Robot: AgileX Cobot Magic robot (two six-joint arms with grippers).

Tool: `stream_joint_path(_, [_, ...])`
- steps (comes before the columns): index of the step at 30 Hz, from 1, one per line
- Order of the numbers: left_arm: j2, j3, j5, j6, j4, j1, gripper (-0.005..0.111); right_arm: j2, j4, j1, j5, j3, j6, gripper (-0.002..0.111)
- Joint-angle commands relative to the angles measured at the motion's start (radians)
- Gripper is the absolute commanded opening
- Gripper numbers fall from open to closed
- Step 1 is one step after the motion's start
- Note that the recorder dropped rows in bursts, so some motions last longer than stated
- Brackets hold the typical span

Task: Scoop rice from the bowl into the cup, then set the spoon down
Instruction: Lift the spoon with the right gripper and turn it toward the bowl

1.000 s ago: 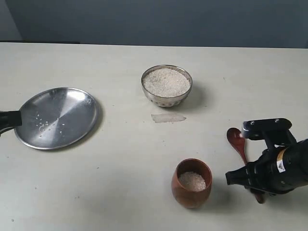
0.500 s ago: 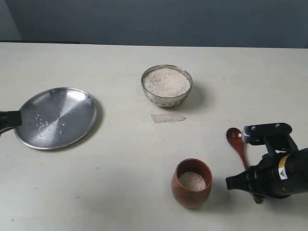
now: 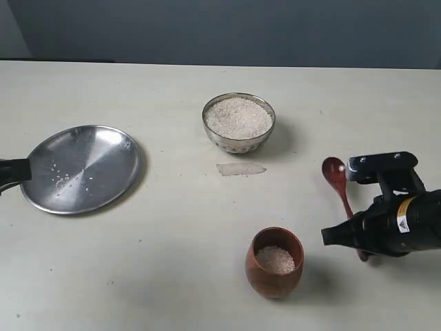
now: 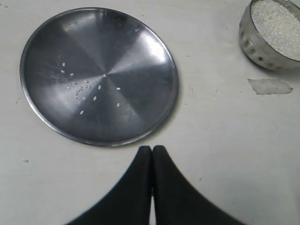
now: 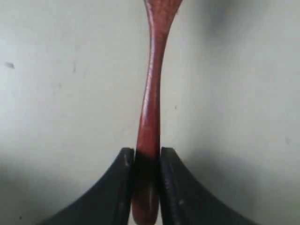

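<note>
Held item: spoon (image 3: pixel 335 174), handle end pinched in right gripper (image 5: pixel 146 157), scoop end toward 11 o'clock, exterior view. Target: bowl (image 3: pixel 238 145), 10 o'clock from that gripper; right arm nearer.

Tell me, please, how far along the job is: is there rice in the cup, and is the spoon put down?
Done: the cup holds some rice, so at least one scoop seems made. In hand: the right gripper is shut on the spoon by its handle; its oval end looks empty. Left: perhaps more scoops from the full bowl, then setting the spoon down.
</note>
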Motion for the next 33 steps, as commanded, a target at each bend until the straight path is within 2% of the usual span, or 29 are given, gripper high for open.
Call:
stream_joint_path(1, [0.003,-0.004,-0.001,0.003,0.004,-0.006,0.0,-0.005,-0.161,-0.009,0.043,-0.064,0.0,0.0])
stream_joint_path(7, [0.003,-0.004,-0.001,0.003,0.004,-0.006,0.0,0.006,-0.351,-0.009,0.079,-0.094,0.0,0.0])
stream_joint_path(25, [0.003,-0.004,-0.001,0.003,0.004,-0.006,0.0,0.187,-0.282,-0.009,-0.115,-0.094,0.0,0.0])
stream_joint_path(27, [0.003,-0.004,-0.001,0.003,0.004,-0.006,0.0,0.198,-0.282,-0.009,-0.141,-0.094,0.004,0.004])
stream_joint_path(29, [0.003,-0.004,-0.001,0.003,0.004,-0.006,0.0,0.204,-0.282,-0.009,-0.161,-0.094,0.015,0.013])
stream_joint_path(33, [0.003,-0.004,-0.001,0.003,0.004,-0.006,0.0,0.204,-0.282,-0.009,-0.167,-0.094,0.015,0.034])
